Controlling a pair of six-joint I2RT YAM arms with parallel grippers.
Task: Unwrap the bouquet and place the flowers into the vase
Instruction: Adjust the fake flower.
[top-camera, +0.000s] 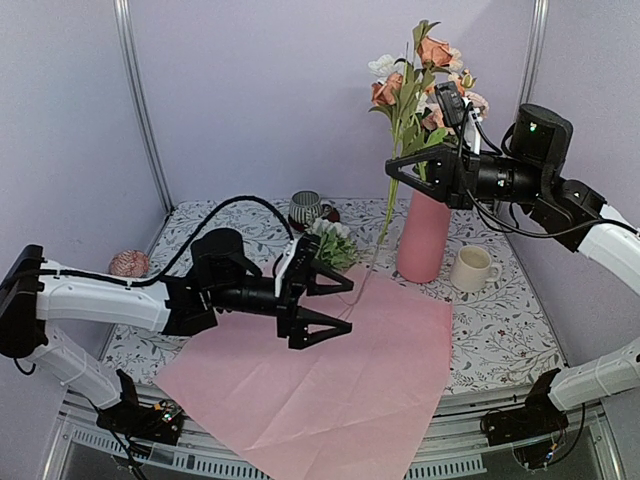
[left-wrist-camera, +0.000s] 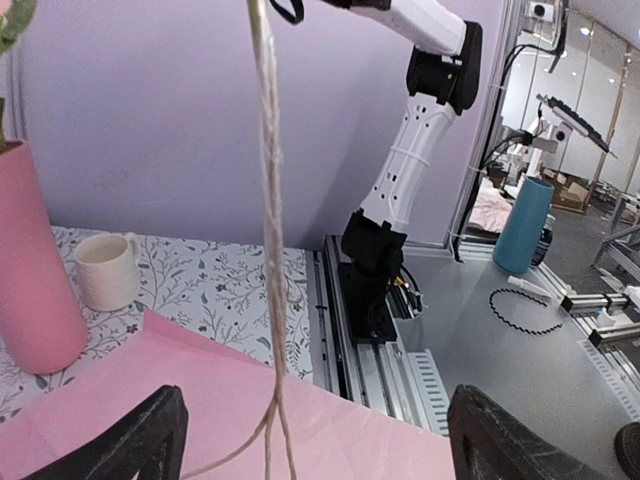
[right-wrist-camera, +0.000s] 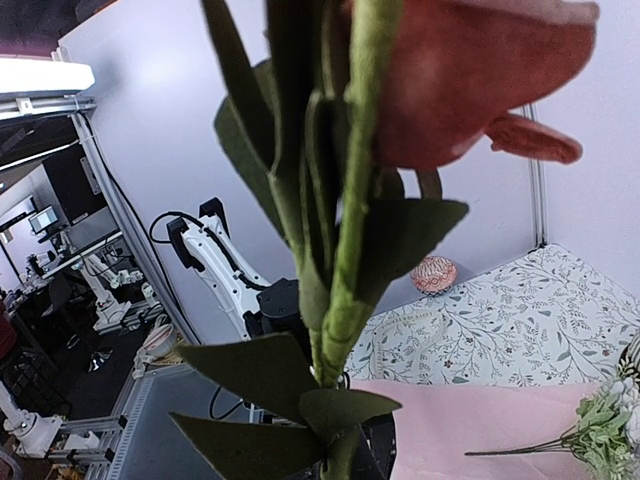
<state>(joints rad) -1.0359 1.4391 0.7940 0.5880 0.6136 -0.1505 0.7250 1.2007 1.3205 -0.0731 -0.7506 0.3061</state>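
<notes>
My right gripper (top-camera: 412, 168) is shut on the green stems of the flowers (top-camera: 415, 80), held upright above and left of the mouth of the tall pink vase (top-camera: 423, 235). In the right wrist view the stems (right-wrist-camera: 345, 300) and a peach bloom (right-wrist-camera: 470, 80) fill the frame and hide the fingers. A cream ribbon (left-wrist-camera: 270, 250) hangs from the bunch down to the spread pink paper (top-camera: 320, 390). My left gripper (top-camera: 351, 308) is open well above the paper, the ribbon hanging between its fingers (left-wrist-camera: 165, 425) without touching them. More flowers (top-camera: 335, 245) lie at the paper's far edge.
A short cream cup (top-camera: 472, 268) stands right of the vase, and a striped mug (top-camera: 305, 208) stands at the back. A patterned pink ball (top-camera: 128, 263) lies at the far left. Purple walls close the back and sides.
</notes>
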